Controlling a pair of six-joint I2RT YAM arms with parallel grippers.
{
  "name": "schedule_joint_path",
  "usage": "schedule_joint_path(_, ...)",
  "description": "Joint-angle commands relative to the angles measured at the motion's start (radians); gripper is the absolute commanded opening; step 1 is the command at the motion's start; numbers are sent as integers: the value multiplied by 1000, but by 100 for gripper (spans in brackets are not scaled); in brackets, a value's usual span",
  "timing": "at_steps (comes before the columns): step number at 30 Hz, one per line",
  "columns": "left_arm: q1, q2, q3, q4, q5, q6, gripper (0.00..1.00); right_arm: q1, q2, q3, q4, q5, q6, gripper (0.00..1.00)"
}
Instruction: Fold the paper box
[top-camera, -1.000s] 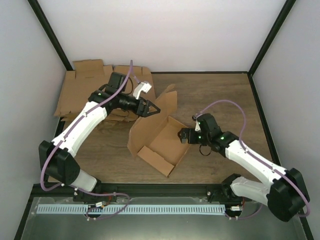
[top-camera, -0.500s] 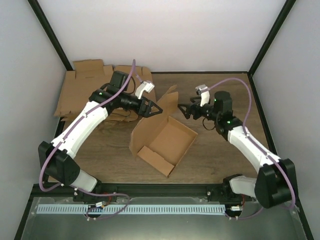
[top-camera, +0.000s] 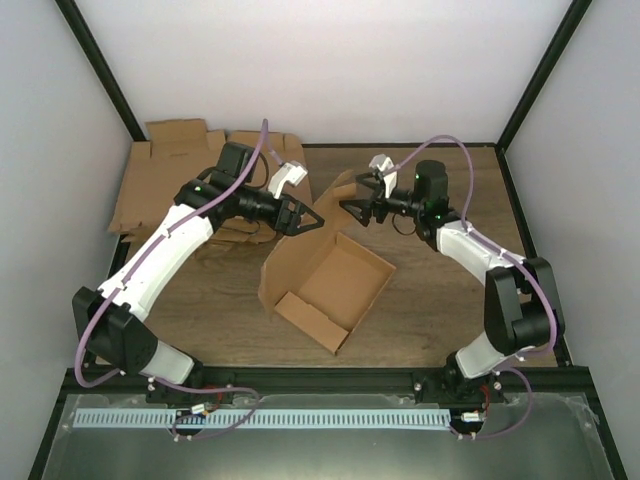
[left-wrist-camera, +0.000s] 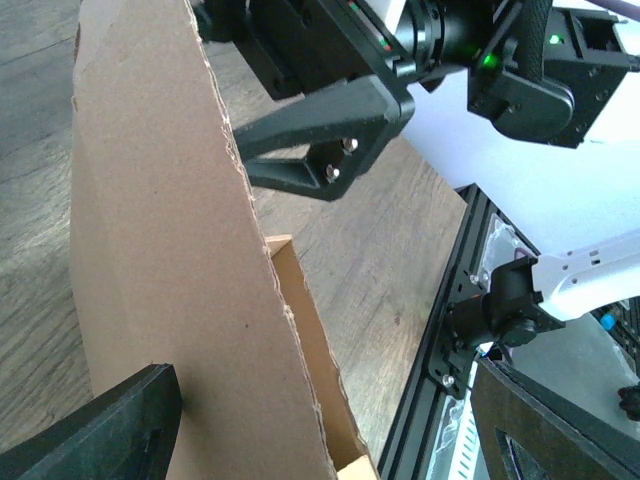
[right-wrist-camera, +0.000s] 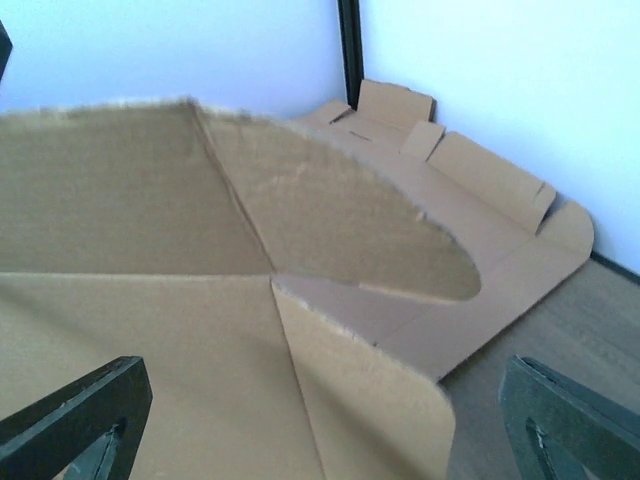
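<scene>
The paper box (top-camera: 327, 279) is a brown cardboard piece, half formed into a shallow open box in the middle of the table, with a tall flap (top-camera: 338, 197) standing at its back. My left gripper (top-camera: 306, 217) is open, its jaws spread on either side of the box's back left wall. In the left wrist view that wall (left-wrist-camera: 170, 250) fills the space between the open left gripper (left-wrist-camera: 330, 430). My right gripper (top-camera: 352, 207) is open at the back flap, facing the left one. In the right wrist view the flap (right-wrist-camera: 250, 350) lies between the spread right gripper (right-wrist-camera: 320, 430).
A pile of flat brown cardboard blanks (top-camera: 165, 180) lies at the back left under the left arm; it also shows in the right wrist view (right-wrist-camera: 480, 190). Black frame posts stand at the back corners. White walls close three sides.
My right arm has swung from the box's right wall up and back to the rear flap. My left gripper has stayed at the back left wall.
</scene>
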Motion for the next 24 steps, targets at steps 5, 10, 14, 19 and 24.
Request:
schedule_joint_path(5, -5, -25, -4, -34, 24, 25, 82, -42, 87, 166, -64, -185, -121, 99)
schedule_joint_path(10, -5, -30, -5, -31, 27, 19, 82, -42, 109, 206, -161, -261, -185, 88)
schedule_joint_path(14, -7, -29, -3, -26, 29, 12, 82, -42, 99, 208, -179, -273, -180, 77)
schedule_joint_path(19, -6, -38, 0, -21, 26, 1, 82, -40, 46, 166, -193, -225, -161, 60)
schedule_joint_path(24, -7, -42, -1, -7, 27, -20, 82, -39, -39, 82, -171, -171, -122, 43)
